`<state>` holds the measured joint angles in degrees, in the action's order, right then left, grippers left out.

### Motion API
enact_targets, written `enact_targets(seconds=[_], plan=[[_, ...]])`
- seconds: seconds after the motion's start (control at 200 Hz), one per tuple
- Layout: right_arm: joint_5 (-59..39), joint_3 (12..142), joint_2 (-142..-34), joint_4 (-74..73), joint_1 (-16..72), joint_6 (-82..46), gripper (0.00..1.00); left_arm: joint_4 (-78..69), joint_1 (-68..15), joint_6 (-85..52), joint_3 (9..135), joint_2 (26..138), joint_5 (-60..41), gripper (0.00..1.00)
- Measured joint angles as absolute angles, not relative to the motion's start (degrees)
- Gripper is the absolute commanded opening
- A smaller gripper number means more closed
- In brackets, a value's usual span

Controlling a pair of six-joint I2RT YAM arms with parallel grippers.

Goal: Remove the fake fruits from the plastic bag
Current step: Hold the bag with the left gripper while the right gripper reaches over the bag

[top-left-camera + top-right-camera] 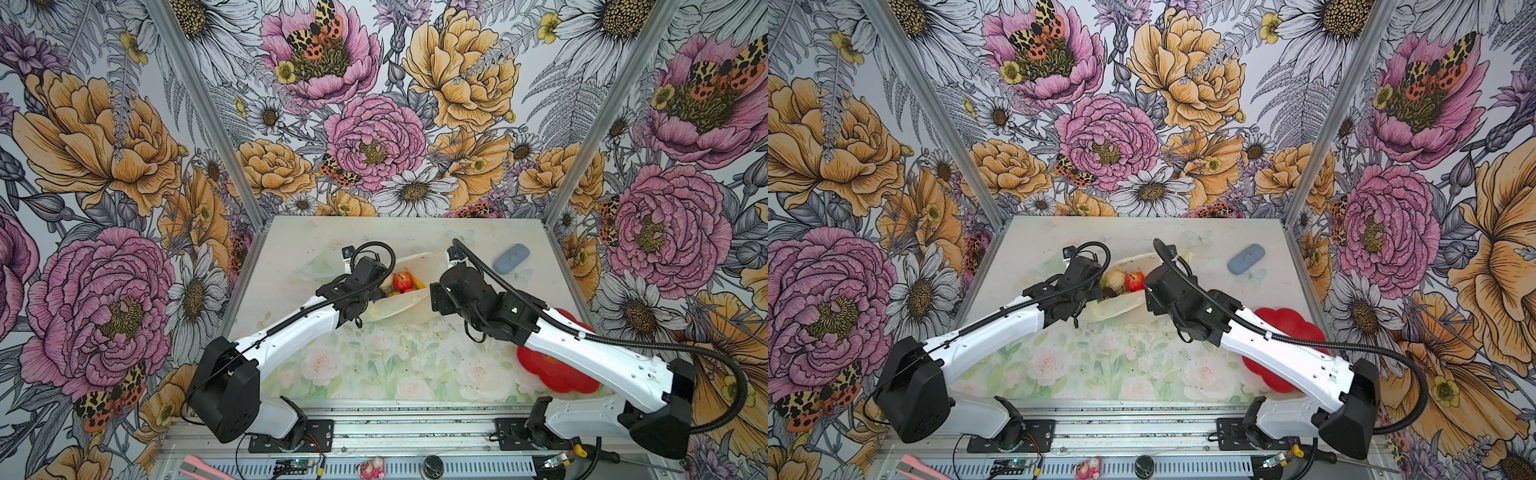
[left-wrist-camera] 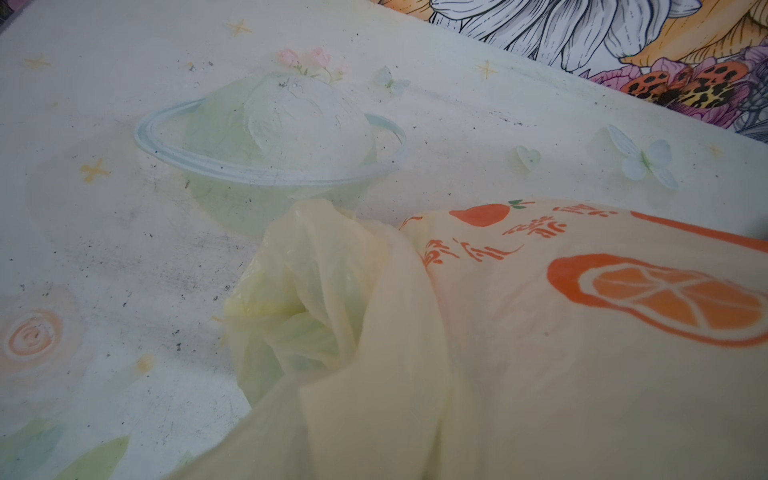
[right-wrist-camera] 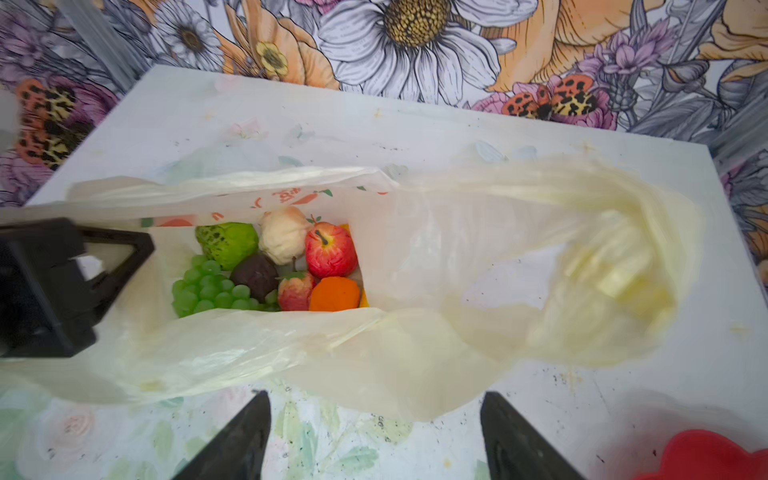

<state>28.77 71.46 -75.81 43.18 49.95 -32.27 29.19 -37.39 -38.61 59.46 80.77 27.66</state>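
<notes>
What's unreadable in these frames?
- plate: cut by the right wrist view's edge; right arm covers part in both top views.
- bag handle: blurred, right wrist view.
- fruits: whatever lies under the top layer is hidden, every view.

Pale floral-print table [image 1: 374, 361] carries plastic bag [image 1: 399, 307] mid-back, red plate [image 1: 557, 380] front right, blue-grey oblong object [image 1: 511, 258] back right.
</notes>
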Motion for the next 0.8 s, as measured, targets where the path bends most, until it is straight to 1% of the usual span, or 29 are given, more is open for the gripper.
enact_targets(seconds=[0.155, 0.29, 0.45, 0.601, 0.796], plan=[[27.2, 75.8, -84.3, 44.1, 46.9, -31.7, 0.80, 29.3, -37.4, -38.4, 59.3, 79.7, 27.6, 0.00], [26.1, 78.5, -89.4, 44.2, 45.3, -31.5, 0.79, 29.3, -37.7, -36.8, 59.3, 79.7, 27.3, 0.00], [25.6, 80.5, -93.9, 44.3, 42.1, -31.4, 0.81, 29.3, -38.0, -35.7, 59.3, 79.6, 26.8, 0.00], [25.2, 83.2, -98.6, 44.4, 40.1, -30.5, 0.83, 27.5, -37.8, -33.8, 58.1, 79.4, 23.6, 0.00], [23.6, 85.7, -105.3, 43.9, 37.8, -30.3, 0.82, 25.1, -37.2, -31.9, 55.5, 77.9, 19.4, 0.00]])
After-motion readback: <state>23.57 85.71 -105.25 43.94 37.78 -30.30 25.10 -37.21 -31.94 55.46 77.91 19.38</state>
